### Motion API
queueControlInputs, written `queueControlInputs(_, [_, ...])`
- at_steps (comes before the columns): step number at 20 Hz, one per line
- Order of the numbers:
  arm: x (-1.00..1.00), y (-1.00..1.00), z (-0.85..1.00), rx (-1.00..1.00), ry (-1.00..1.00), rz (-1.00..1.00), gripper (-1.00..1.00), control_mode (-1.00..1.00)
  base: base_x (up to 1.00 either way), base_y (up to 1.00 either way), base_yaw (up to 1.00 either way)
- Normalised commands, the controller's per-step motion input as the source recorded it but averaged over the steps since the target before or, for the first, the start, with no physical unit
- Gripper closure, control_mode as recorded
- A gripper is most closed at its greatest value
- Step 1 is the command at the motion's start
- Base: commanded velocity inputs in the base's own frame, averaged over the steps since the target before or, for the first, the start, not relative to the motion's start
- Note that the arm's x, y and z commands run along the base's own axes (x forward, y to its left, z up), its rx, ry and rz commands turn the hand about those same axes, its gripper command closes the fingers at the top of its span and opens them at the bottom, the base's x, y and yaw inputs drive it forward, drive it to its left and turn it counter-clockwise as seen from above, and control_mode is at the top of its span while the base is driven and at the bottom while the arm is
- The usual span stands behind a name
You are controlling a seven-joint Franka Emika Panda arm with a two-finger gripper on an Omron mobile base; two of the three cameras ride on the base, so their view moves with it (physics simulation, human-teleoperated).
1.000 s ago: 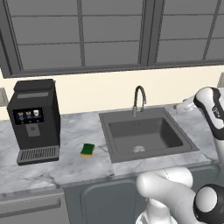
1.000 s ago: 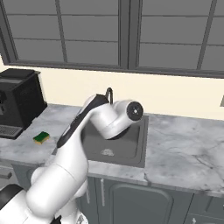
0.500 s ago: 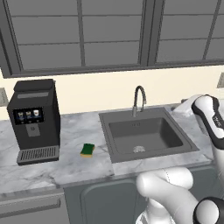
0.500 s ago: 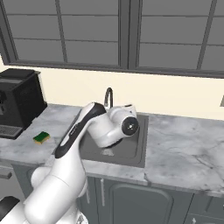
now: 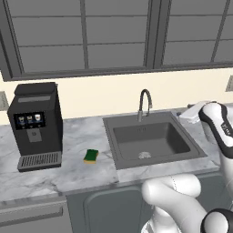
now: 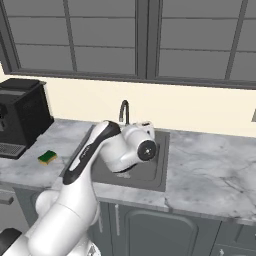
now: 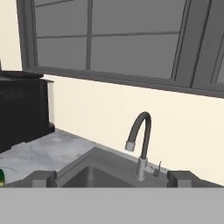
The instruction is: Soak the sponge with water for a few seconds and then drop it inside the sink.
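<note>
Left base view. The sponge (image 5: 91,156) lies flat on the marble counter (image 5: 82,175), between the coffee machine (image 5: 36,125) and the sink (image 5: 152,141) and touching neither. The sink basin holds nothing but its round drain (image 5: 144,155); the faucet (image 5: 144,103) stands at its back rim with no water visible at the spout. The arm's wrist sits at the right edge, past the sink — well apart from the sponge.

Right base view. The sponge (image 6: 48,157) rests just to the right of the coffee machine (image 6: 22,117), on the far side of the arm from the free counter. The arm's upper links cover much of the sink (image 6: 161,150), so the basin's contents cannot be checked here.

Hand view. The two tips of the gripper (image 7: 112,178) stand wide apart at the bottom edge with nothing between them — open and empty. They frame the faucet (image 7: 141,144) and the sink's back rim (image 7: 100,156); a sliver of green at the left edge may be the sponge, too small to confirm.

Risks, as judged. The hand points at the faucet, not the sponge: a long sideways reach is needed, and a sweep low over the basin could strike the gooseneck. A shallow pinch on the soft block may let it slip out before it is soaked, and with the tap apparently dry, the soak cannot begin until water runs.
</note>
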Motion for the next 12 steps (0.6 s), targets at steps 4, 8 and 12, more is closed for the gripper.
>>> queueControlInputs(4, [0.00, 0.01, -0.05, 0.16, 0.00, 0.00, -1.00, -1.00, 0.00, 0.00, 0.00])
queueControlInputs(8, [0.00, 0.01, -0.02, 0.17, 0.00, 0.00, -1.00, -1.00, 0.00, 0.00, 0.00])
queueControlInputs(12, [0.00, 0.14, 0.00, 0.05, 0.00, 0.01, -1.00, -1.00, 0.00, 0.00, 0.00])
